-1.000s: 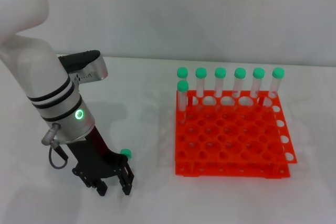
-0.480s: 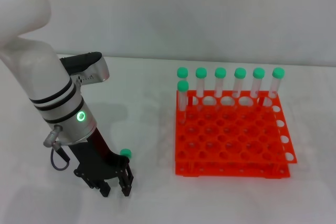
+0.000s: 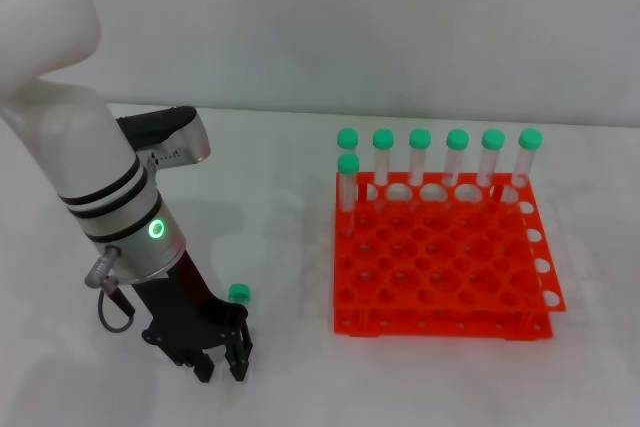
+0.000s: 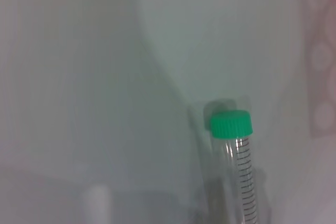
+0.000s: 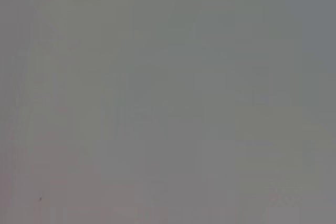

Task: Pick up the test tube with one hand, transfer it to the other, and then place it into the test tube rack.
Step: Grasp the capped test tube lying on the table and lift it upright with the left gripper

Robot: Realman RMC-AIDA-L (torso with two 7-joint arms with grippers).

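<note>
While the black-fingered left gripper point(image 3: 220, 365) hangs slightly parted, seemingly empty, over the slim clear green-capped test tube point(image 3: 238, 293), pickup, handover and racking in the orange-red rack point(image 3: 440, 267) remain.

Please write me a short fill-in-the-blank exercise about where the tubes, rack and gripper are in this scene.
1. The test tube rack is coloured ____.
2. The number of capped tubes standing in the rack is ____.
3. The loose test tube lies on the table beside the ____ gripper.
4. Every tube cap in view is coloured ____.

Missing words: orange-red; seven; left; green
</note>
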